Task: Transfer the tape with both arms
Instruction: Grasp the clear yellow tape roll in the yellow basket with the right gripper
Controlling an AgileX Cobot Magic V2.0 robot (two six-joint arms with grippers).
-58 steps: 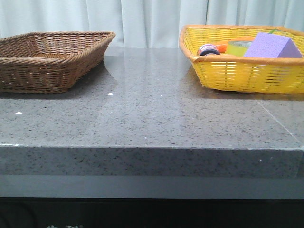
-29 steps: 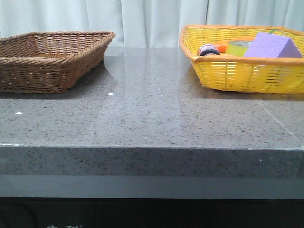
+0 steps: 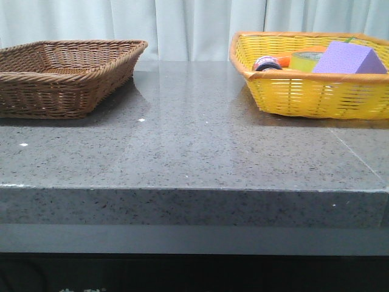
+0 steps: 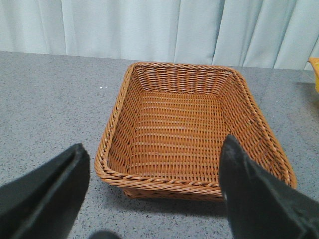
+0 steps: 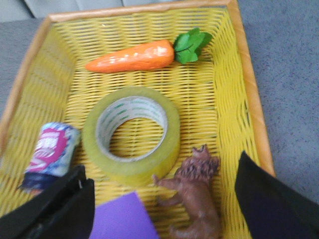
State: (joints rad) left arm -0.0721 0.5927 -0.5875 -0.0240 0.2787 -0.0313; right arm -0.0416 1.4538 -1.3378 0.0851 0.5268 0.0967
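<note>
Right tool hangs over the yellow basket, fingers spread wide, nothing in them. Left tool hangs over the brown wicker basket, also wide open and empty.

Tape lies flat in the middle of the yellow basket, core hole facing up. We read this as pre-grasp, pick not yet started.

Risks as we see them:
- The brown lion figure touches the roll's side, and the purple block sits just beside it. A finger coming down there likely lands on one of them or drags it along.
- Small printed roll sits close on the other side, so an outer pinch has little room. One finger through the core looks safer.
- Flat roll on weave could slide or tip if clipped off-centre.

Yellow basket, far right corner of the counter: tape, carrot, small roll, lion, purple block. Brown basket, far left corner: we see nothing in it.
</note>
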